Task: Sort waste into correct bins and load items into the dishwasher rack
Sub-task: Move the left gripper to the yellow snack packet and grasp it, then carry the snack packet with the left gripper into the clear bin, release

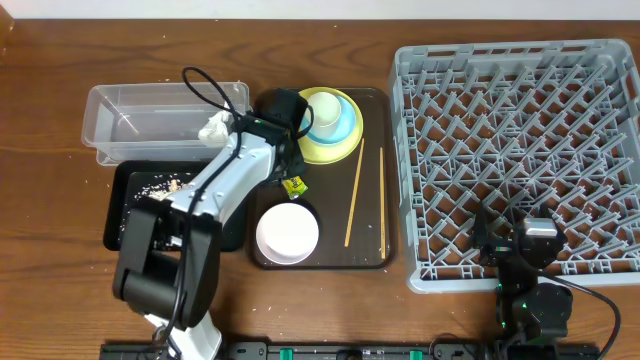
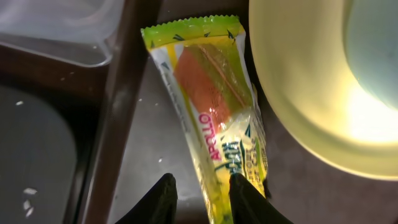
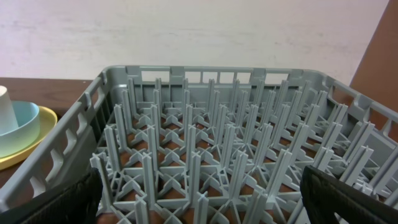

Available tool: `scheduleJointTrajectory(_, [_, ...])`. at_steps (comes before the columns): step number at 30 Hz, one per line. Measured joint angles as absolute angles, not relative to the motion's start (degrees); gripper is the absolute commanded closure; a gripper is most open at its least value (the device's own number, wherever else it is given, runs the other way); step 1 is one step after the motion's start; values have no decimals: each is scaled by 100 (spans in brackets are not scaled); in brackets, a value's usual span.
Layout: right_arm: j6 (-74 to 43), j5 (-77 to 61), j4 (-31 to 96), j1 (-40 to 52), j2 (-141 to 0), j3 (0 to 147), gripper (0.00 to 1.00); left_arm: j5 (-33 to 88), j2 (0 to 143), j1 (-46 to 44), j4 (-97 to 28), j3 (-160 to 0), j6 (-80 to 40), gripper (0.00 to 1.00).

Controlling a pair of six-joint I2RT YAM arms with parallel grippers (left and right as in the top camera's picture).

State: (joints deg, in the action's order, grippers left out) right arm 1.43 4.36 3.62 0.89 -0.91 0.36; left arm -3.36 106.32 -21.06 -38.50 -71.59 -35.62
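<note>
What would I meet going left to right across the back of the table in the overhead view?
Clear tub, yellow plate stacked with blue bowl and white cup, grey dishwasher rack.

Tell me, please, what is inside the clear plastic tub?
A crumpled white tissue lies at the right end of the clear tub. The left arm covers that corner, so anything beneath it cannot be seen.

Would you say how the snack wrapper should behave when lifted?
The snack wrapper looks like thin film, so it is probably light and floppy. Its glossy surface may slip in a grip. Lying flat, it likely crumples when pinched.
</note>
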Motion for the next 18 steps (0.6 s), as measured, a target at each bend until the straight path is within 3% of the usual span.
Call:
scheduleJointTrajectory(10, [141,436,362,89,-91,36,1,-336,11113,-2112,-3667,-7159,-3586,71])
scheduleJointTrajectory(15, [143,436,362,89,-91,36,1,-329,11137,-2112,-3629,-7159,-3638,94])
scheduleJointTrajectory(18, [143,436,362,89,-91,36,1,-318,11137,-2112,-3599,-7159,-3610,94])
